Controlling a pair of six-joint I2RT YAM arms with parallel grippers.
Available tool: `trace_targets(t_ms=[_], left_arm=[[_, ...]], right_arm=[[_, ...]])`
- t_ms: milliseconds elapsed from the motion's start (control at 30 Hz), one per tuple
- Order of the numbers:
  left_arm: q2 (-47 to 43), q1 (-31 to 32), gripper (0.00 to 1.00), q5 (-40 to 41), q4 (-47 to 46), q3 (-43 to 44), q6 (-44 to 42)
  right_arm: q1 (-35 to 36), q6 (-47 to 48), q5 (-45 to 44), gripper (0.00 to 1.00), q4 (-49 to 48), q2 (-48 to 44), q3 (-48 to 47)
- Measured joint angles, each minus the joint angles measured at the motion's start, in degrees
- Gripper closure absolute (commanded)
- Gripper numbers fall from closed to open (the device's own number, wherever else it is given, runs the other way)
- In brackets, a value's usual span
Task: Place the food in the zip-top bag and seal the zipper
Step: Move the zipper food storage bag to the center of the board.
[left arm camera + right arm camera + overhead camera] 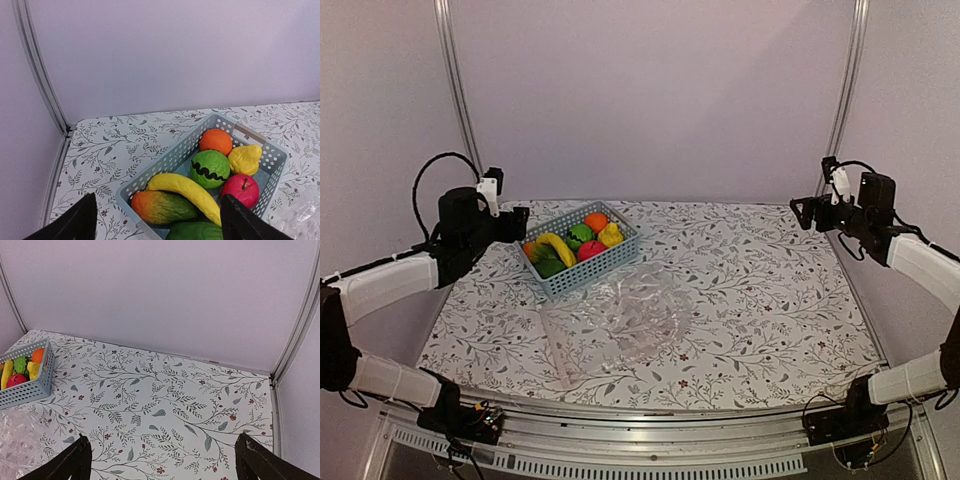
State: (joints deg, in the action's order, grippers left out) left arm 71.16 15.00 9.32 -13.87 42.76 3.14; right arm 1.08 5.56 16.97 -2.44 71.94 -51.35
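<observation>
Left gripper: jaws spread wide, nothing held, hanging over far-left corner of bench. Right gripper: jaws even wider, empty, high over right edge. Food all in blue lattice basket near far-left corner. Zip-top bag flat, just nearside of basket, left of centre. Zipper along bag's left side; sealed or not, cannot tell.

The worktop has a white leaf-and-berry print and lies below the left end effector and the right end effector. Plain pale lilac walls enclose it. One aluminium post rises behind the left end effector, and a second post rises behind the right. Lighting is even.
</observation>
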Motion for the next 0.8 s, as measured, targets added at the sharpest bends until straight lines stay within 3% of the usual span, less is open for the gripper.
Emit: trace_targets(t_ms=[467,667,800], left_arm=[[-10.8,13.3,0.27,-2.2,17.9,4.2,8.2],[-11.0,17.4,0.42,-3.4,26.8,5.2,15.0],[-10.3,20.7,0.43,-3.6,30.4,3.0,19.6]], right_arm=[[-0.3,3.4,14.2,0.02,-3.2,-6.1,5.2],[-0.4,5.6,17.5,0.03,-3.7,-6.7,5.4],[-0.4,7.2,18.4,0.05,-3.8,-6.3,5.8]])
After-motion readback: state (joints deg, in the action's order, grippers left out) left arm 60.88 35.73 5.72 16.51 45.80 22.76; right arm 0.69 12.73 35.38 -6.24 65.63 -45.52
